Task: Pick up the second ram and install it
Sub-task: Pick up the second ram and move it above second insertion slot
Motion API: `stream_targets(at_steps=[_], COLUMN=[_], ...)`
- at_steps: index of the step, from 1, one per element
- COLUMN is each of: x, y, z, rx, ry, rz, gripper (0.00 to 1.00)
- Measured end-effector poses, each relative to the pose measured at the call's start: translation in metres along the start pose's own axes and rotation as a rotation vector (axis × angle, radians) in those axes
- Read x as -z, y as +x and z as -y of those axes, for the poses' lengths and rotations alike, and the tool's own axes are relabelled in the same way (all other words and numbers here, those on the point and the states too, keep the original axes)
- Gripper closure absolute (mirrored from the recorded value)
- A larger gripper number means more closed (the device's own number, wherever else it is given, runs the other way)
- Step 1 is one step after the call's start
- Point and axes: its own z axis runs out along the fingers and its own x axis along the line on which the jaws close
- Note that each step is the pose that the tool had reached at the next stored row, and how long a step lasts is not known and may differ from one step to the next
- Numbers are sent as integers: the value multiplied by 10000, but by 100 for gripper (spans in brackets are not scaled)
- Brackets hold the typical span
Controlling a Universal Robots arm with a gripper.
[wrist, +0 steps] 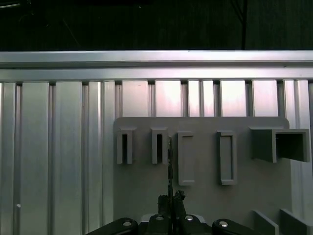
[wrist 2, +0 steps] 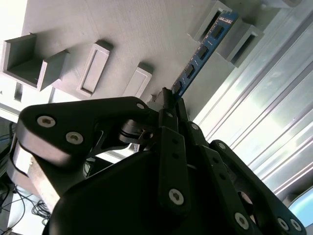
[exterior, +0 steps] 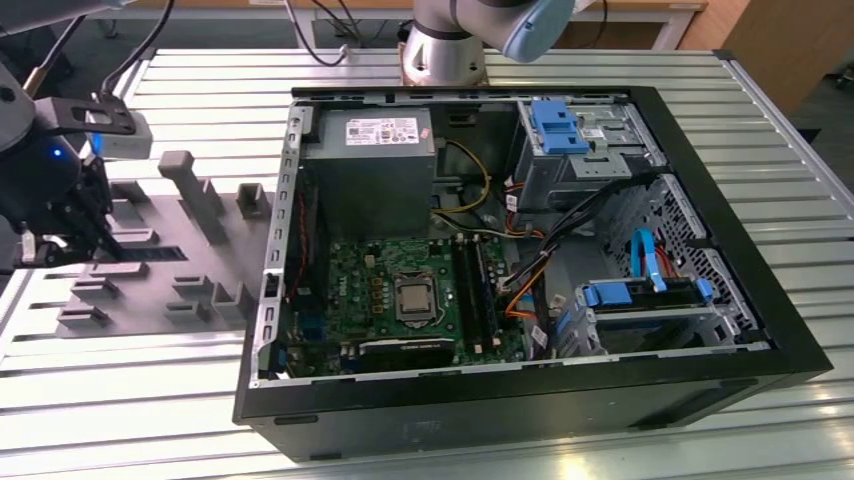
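the gripper is clamping its fingers together on one end of the ram, which is standing on edge with its far end between 2 raised blocks of the grey tray. the tray is lying at the exterior view's left, beside the open case.

Blue ram, black claw (matte), grey tray
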Motion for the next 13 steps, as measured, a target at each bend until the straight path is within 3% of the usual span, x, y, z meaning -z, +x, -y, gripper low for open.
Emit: stream_targets(at_steps=[13], x=[42], y=[-15], z=[-2], rx=[0], ry=[-1], rz=[-4], gripper=[86])
